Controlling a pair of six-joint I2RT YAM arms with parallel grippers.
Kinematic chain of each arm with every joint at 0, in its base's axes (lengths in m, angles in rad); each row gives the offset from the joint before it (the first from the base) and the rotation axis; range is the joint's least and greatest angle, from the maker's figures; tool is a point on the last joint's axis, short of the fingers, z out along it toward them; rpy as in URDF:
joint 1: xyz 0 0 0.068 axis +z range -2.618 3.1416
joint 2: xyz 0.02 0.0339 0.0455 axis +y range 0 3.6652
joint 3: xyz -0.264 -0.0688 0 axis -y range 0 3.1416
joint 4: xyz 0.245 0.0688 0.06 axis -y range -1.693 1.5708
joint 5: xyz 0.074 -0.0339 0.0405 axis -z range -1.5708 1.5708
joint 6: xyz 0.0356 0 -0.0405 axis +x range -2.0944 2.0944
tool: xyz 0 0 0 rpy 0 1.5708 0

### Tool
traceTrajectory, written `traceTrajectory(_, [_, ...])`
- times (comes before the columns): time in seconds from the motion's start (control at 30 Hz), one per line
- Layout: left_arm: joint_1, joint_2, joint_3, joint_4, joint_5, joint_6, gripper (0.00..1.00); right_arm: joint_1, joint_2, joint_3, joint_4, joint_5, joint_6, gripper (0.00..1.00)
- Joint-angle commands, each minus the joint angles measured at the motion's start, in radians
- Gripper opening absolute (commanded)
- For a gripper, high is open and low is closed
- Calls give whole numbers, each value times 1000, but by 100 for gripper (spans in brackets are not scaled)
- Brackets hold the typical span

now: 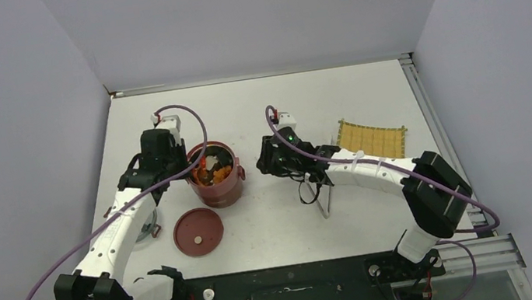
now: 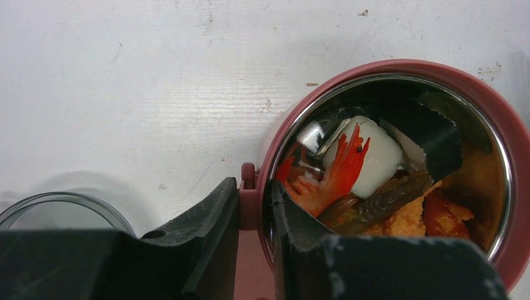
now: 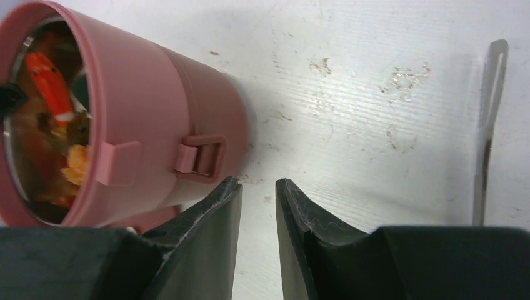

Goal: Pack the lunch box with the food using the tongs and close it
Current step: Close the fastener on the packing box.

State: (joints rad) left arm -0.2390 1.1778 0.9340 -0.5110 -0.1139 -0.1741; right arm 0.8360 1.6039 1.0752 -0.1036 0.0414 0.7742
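While the lunch box (image 1: 220, 192) stands on the table (image 1: 334, 101) with its two dark-red bowls stacked and its top open, the left end effector (image 2: 253, 187) is closed on the left rim of it, with one finger outside the wall and the other inside the steel bowl. The food (image 2: 375, 162) lies in this top bowl: a white block, a red shrimp-like piece and some orange bits are visible. One flat round lid (image 1: 198, 231) lies on the table just in front of the lunch box, on the side of the arm bases. To the right of the lunch box, near it but not touching, hangs the right end effector (image 3: 258, 182); its fingers are only a little apart, and it holds nothing. The tongs (image 3: 480, 184) lie on the table to the right of the lunch box, under this end effector. A yellow mat (image 1: 373, 138) lies well to the right of the lunch box, and a clear bowl (image 2: 62, 197) stands to its left.
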Motion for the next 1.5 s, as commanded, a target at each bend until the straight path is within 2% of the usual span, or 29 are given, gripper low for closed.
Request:
traceTrajectory(0.0, [9,2,5,33,0,18,0,-11,-52,-90,168,-32,-129,30])
traceTrajectory(0.07, [10,3,4,34,-3,22,0,-14,-85,-139,219,-56,-188,32])
traceTrajectory(0.23, [9,-9,1,45,13,20,16,-19,-140,-227,356,-147,-331,39])
traceTrajectory(0.37, [10,-23,-6,59,11,14,24,-20,-135,-279,483,-262,-386,44])
traceTrajectory(0.7, [10,-40,-20,82,19,2,24,14,1,-183,487,-320,-443,44])
traceTrajectory(1.13, [10,-52,-29,85,17,8,25,38,114,-122,493,-245,-436,43])
traceTrajectory(1.33, [10,-58,-31,85,10,10,32,36,142,-113,498,-177,-420,43])
traceTrajectory(1.47, [10,-64,-32,85,9,10,33,37,159,-100,502,-163,-413,42])
